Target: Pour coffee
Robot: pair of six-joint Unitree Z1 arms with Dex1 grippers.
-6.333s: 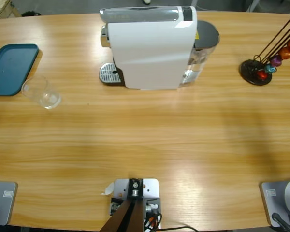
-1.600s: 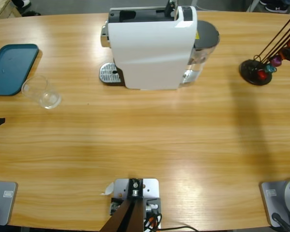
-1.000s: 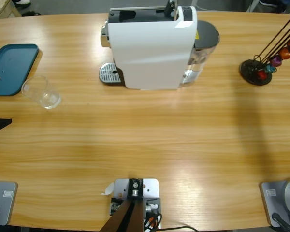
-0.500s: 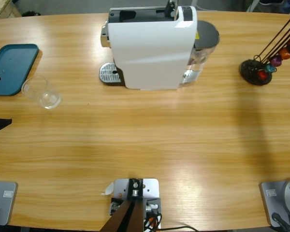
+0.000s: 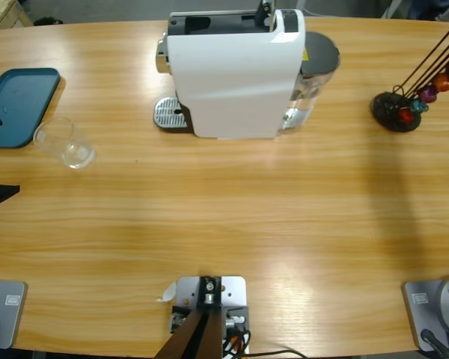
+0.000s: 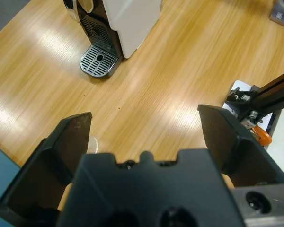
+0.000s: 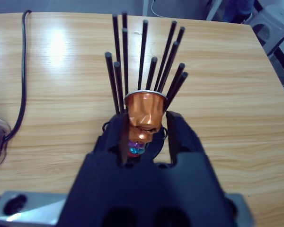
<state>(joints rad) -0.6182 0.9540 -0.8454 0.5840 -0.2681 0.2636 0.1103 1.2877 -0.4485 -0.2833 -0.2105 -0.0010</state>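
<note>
Right gripper (image 7: 144,127): jaws closed on an orange capsule (image 7: 143,109) at the capsule stand (image 5: 398,111), black rods (image 7: 146,52) close behind it; probably a pick for loading the machine.

Left gripper (image 6: 144,142): jaws spread wide, nothing between them; only black tips visible at the high view's left edge, just beside the clear glass (image 5: 64,142).

Capsule coffee machine (image 5: 236,71): white, top middle of wooden table (image 5: 232,217); top slot uncovered; drip grate (image 5: 170,114) bare, presumably awaiting the glass.

Coffee: none visible; glass looks empty.

Teal tray (image 5: 16,105): far left, touching or just beside the glass.

Purple and red capsules (image 5: 419,101): low on the stand.

Path from glass to grate: unobstructed.
</note>
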